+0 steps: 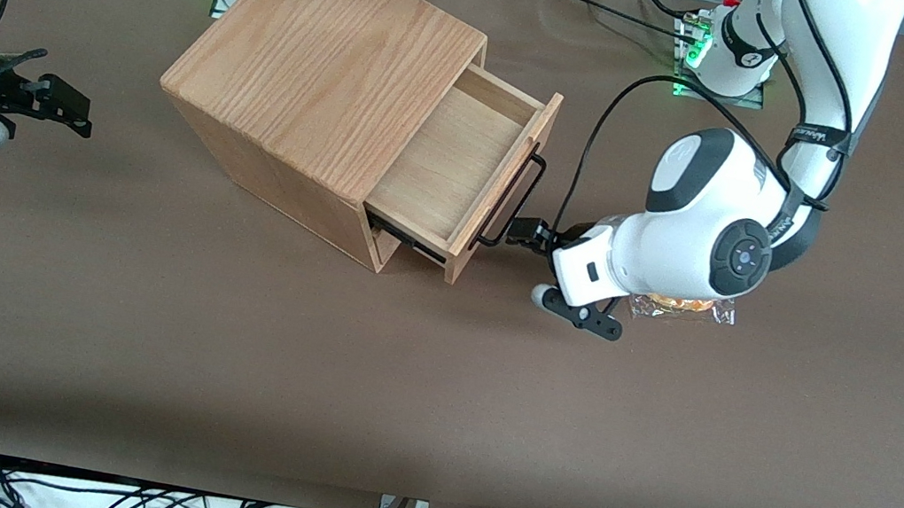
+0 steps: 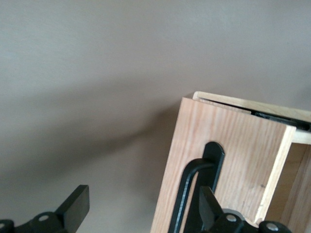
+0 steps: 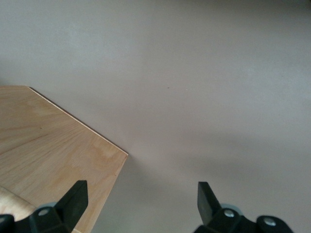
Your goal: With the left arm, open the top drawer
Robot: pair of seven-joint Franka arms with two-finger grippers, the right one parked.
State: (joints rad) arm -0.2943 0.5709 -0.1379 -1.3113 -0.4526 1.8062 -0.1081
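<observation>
Gaping tool (image 1: 528,234) by handle (image 1: 513,202), top drawer (image 1: 465,168) out

On your desk (image 1: 223,345) the box (image 1: 323,64) sits toward the parked arm's end. The top drawer (image 1: 465,166) stands pulled out of it toward the working arm, its handle (image 1: 514,200) on the front. You have the tool (image 1: 528,234) in front of the drawer at the handle's nearer end, fingers (image 2: 73,208) spread. A wrapped packet (image 1: 682,306) lies under the left arm (image 1: 708,221).
</observation>
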